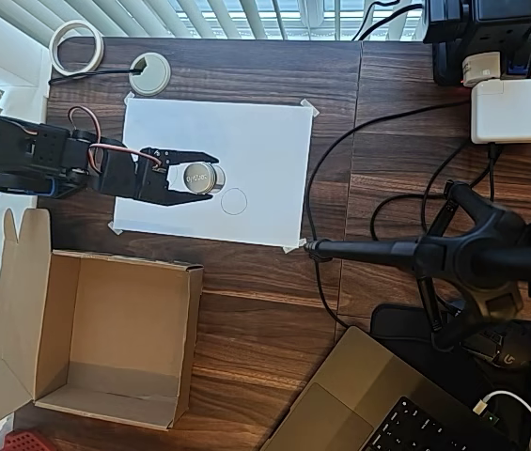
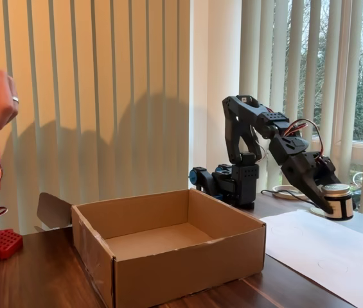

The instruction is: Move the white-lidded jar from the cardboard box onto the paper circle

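1. Here we see the black arm reaching in from the left of the overhead view, its claw [image 1: 210, 178] closed round the white-lidded jar [image 1: 202, 177], one finger on each side of it.
2. We place the jar over the white paper sheet [image 1: 256, 132], just left of the paper circle [image 1: 234, 201], not on it.
3. In the fixed view the jar [image 2: 337, 201] sits at the claw [image 2: 329, 204] tip, low over the bench; we cannot tell if it touches the paper.
4. We see the cardboard box [image 1: 44, 319] at lower left of the overhead view, flaps open, nothing inside; in the fixed view the box [image 2: 187, 263] stands in front of the arm.
5. The sheet is taped at its corners to the dark wood bench [image 1: 265, 291].
6. We note a white round grommet [image 1: 149, 73] and a tape roll [image 1: 77, 47] beyond the sheet's top left corner.
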